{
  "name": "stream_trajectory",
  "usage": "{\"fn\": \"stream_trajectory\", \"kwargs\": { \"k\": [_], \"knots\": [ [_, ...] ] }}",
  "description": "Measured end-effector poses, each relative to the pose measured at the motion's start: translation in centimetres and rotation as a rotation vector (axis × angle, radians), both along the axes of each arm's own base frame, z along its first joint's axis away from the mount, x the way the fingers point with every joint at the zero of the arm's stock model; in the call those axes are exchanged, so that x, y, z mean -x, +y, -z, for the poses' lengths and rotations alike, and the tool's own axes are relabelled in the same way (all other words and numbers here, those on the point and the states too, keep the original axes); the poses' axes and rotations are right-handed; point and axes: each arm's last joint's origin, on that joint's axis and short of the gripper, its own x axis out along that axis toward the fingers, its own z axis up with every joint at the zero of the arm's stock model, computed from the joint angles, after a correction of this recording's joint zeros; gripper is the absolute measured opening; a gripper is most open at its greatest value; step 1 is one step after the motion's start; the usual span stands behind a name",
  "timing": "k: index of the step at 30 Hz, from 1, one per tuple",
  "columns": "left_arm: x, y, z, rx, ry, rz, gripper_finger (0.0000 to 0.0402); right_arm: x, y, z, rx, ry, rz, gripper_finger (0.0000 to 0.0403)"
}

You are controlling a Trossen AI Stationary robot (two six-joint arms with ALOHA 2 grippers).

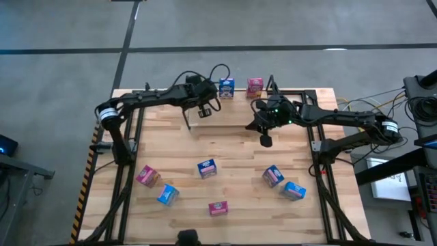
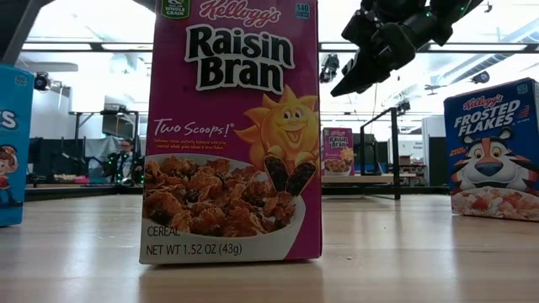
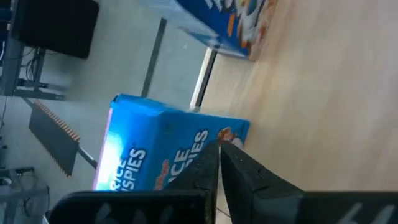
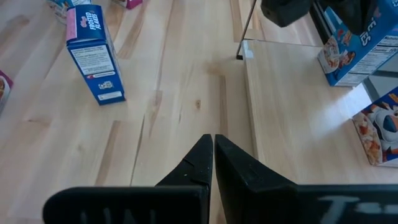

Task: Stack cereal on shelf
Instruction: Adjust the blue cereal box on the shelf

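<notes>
**Item 1. Left claw [image 3: 219, 146].** Dark two-finger gripper over the far side of the table, at the small rack of thin black posts and pale clear tiers [image 1: 232, 115]. The fingers are pressed together with nothing between them.
- Just past the fingertips: a bright blue cardboard Rice Krispies mini box [image 3: 155, 152], tilted, its printed face towards the claw. It is not gripped, and whether the tips touch it cannot be told.
- Farther beyond: a second blue printed mini box [image 3: 230, 25] at the table's far edge.

**Item 2. Right claw [image 4: 213, 138].** Matching dark gripper, waiting above bare wood beside the rack, fingers pressed together and empty.
- Ahead and to one side: an upright blue Frosted Flakes mini box [image 4: 93, 56].
- Well behind it, loose on the near half of the pale wooden tabletop [image 1: 239, 147]: six blue and pink mini boxes.

**Handling note (judgement).** The boxes are probably light, thin card that is stiff along the edges, can be crushed across the broad faces, and has slick print. Take hold across the two narrow sides near mid-height, with spread fingers and a gentle squeeze.
</notes>
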Motion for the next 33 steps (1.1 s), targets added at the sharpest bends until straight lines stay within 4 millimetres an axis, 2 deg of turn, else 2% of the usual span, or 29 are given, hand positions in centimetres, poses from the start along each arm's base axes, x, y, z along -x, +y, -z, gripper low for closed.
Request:
{"fn": "stream_trajectory", "kwargs": {
  "k": [17,27,33],
  "knots": [
    [0.8,1.9,0.1,-0.018,-0.027,-0.055,0.0,0.0,0.0,0.0,0.011,-0.002,-0.006,0.0009],
    [1.3,1.8,1.3,0.0,0.003,-0.063,0.0,0.0,0.0,0.0,0.01,-0.003,-0.005,0.0009],
    [0.8,2.2,1.9,-0.007,-0.011,-0.065,0.0,-0.1,0.0,-0.1,0.013,-0.012,-0.004,0.0009]
  ]
}}
